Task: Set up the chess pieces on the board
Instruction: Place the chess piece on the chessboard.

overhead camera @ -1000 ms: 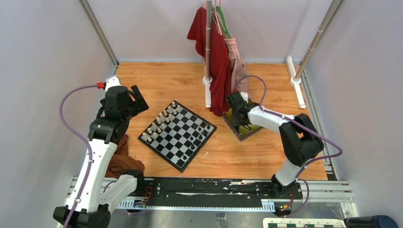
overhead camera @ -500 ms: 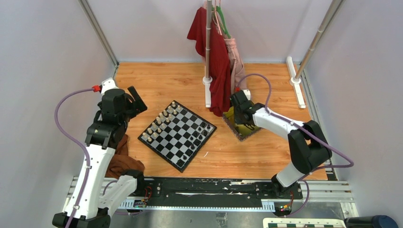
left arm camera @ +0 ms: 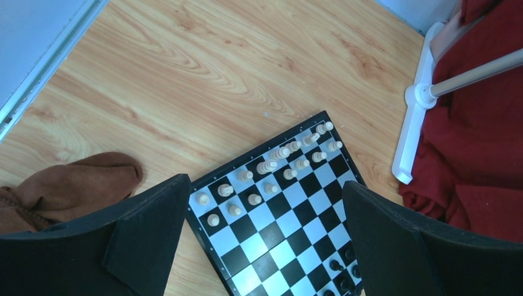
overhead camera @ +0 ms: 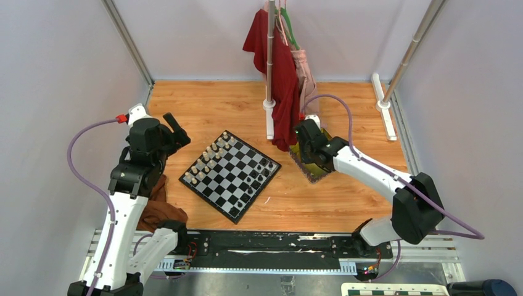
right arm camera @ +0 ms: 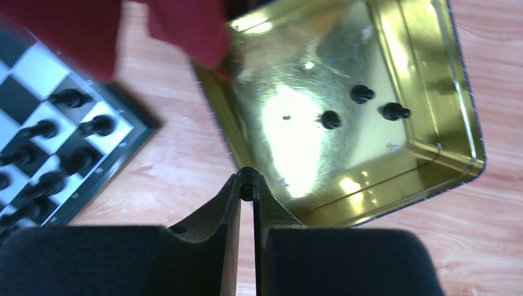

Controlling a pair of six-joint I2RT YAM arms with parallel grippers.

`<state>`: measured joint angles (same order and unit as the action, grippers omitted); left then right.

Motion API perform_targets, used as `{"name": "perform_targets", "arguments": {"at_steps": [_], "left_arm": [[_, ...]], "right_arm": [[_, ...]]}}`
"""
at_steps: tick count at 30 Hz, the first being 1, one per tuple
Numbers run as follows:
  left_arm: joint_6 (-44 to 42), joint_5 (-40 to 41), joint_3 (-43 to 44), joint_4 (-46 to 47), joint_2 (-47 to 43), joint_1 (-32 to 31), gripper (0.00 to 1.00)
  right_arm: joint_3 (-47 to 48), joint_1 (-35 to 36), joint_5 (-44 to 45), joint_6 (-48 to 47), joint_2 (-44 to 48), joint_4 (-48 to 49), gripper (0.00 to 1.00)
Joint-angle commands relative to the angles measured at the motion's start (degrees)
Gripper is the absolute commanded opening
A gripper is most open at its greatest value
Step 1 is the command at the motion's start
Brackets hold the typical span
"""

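Board (overhead camera: 230, 174): black-and-white checks with a thin dark border. It lies flat on the table (overhead camera: 203, 105), left of centre, turned so one corner points at me.

Cream pieces (left arm camera: 271, 166): two rows along the board's far-left edge, upright as far as I can tell.

Black pieces (overhead camera: 259, 176): clustered along the opposite edge, on the side nearest the tray. At this size I cannot make out the rows or tell which piece is which.

Strays (right arm camera: 362, 94): three more black ones lie inside the tray (right arm camera: 456, 92), well apart from the board. The tray is shiny gold with raised walls. It sits just beside the board's right corner, with a strip of bare wood between them.

Right tool (right arm camera: 247, 185): fingers pressed nearly together, pinching a small black piece (right arm camera: 247, 175) at the very tips. It is over the tray's rim on the board side.

Left tool (left arm camera: 264, 185): fingers spread wide with nothing between them. It hangs above the table off the board's cream side and looks down at the cream rows.

Obstructions: a red cloth (overhead camera: 274, 61) hangs from a rack pole (overhead camera: 270, 55). In the right wrist view its hem covers the tray's far corner. The rack's white foot (left arm camera: 413, 123) stands near the board's far corner. My right arm hides most of the tray in the top view.

Other: a brown cloth (left arm camera: 68, 185) is bunched on the table just beside the board's left corner, by my left arm.
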<state>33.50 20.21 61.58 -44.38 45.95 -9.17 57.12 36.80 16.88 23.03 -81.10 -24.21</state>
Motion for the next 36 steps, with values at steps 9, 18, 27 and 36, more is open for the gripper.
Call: {"name": "perform_targets", "arguments": {"at_steps": [9,18,27,36], "left_arm": [[2.5,-0.6,0.4,-1.2,-2.6,0.5,1.0],[4.3,-0.7,1.1,-1.7,-3.7,0.5,1.0],[3.9,-0.4,4.9,-3.1,-2.2,0.5,1.0],[2.6,-0.1,6.8,-3.6,-1.3,0.5,1.0]], "right_arm": [[10.2,19.0,2.1,-4.9,1.4,-7.7,0.0],[15.6,30.2,-0.6,-6.7,-3.4,-6.8,0.0],[21.2,36.9,-4.5,-8.7,-11.4,-6.0,0.0],[25.8,40.5,-7.0,-10.3,-18.3,-6.1,0.0]]}}
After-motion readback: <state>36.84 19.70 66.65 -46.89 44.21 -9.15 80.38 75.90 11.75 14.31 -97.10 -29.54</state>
